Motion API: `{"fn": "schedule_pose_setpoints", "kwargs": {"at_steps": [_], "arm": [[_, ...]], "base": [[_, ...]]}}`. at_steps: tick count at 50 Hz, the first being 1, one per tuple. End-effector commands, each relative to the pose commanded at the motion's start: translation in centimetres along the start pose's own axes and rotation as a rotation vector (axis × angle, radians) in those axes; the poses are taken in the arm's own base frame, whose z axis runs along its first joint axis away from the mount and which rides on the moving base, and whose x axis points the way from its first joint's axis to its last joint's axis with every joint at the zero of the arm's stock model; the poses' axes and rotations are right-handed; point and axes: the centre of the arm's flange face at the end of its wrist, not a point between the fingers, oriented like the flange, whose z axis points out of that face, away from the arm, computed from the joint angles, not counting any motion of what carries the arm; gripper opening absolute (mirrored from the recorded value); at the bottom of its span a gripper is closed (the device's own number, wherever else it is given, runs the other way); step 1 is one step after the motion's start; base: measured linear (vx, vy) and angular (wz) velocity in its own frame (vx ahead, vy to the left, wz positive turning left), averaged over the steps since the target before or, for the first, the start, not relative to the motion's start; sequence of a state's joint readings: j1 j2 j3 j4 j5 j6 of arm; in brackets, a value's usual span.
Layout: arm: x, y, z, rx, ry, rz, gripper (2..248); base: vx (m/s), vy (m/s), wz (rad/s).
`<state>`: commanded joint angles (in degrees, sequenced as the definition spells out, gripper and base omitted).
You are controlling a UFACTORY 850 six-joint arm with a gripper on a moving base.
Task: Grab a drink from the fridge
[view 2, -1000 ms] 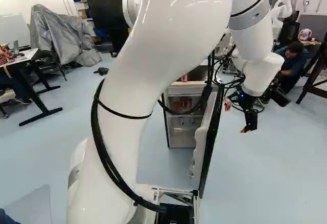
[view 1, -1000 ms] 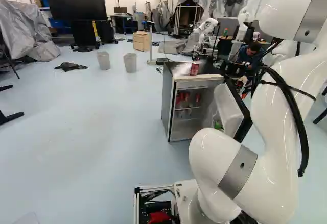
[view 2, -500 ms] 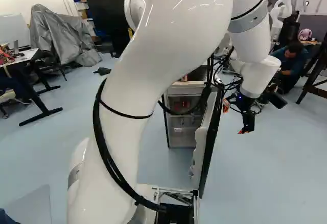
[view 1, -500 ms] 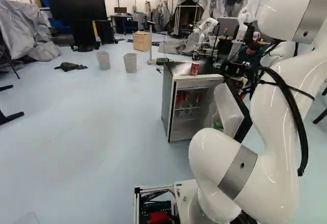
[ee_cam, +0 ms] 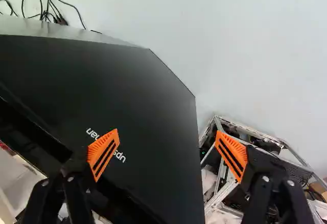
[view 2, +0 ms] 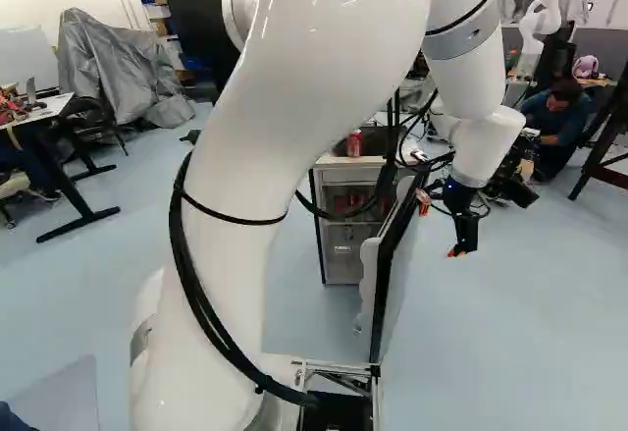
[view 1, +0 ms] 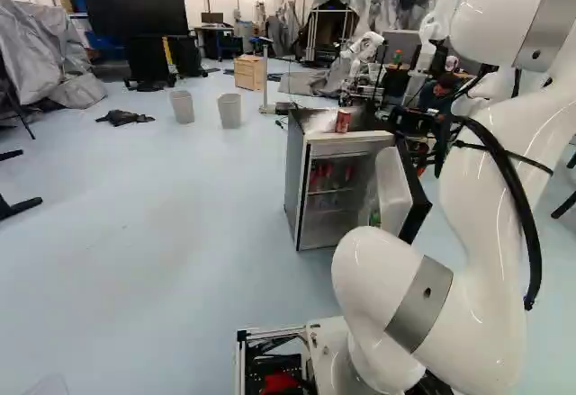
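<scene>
"Where was the drink?"

"One red can (view 1: 343, 121) stood upright on top of the fridge (view 1: 295, 175). Inside, on the upper shelf, were several drinks with red on them (view 1: 326, 176), too small to tell apart."

"And the door?"

"Open. Its pale lining (view 1: 393, 193) faced the left base view, and something green (view 1: 375, 219) sat at its inner side."

"What about the arm (view 2: 324, 87)?"

"It reached past the door's outer side. In the right base view the jaws hung to the right of the door, pointing down."

"Were they holding anything?"

"No, they were spread wide, the orange pads (ee_cam: 231, 155) well apart. In the wrist view the dark outer panel (ee_cam: 143, 96) ran beneath one finger, and its edge showed between the two. I couldn't tell whether they touched it. A metal frame (ee_cam: 301, 158) showed beyond that edge."
</scene>
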<state>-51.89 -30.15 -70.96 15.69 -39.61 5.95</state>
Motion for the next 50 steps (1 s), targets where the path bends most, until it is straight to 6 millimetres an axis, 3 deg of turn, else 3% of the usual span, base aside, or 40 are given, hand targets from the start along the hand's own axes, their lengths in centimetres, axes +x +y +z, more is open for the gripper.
{"fn": "schedule_pose_setpoints", "kwargs": {"at_steps": [22, 50], "arm": [[-1.6, -1.3, 0.3, -0.004, -0.015, -0.027, 247], [-4.2, -4.5, 0.9, -0.009, -0.038, -0.094, 247]], "base": [[0.0, 0.0, 0.0], [0.0, 0.0, 0.0]]}}
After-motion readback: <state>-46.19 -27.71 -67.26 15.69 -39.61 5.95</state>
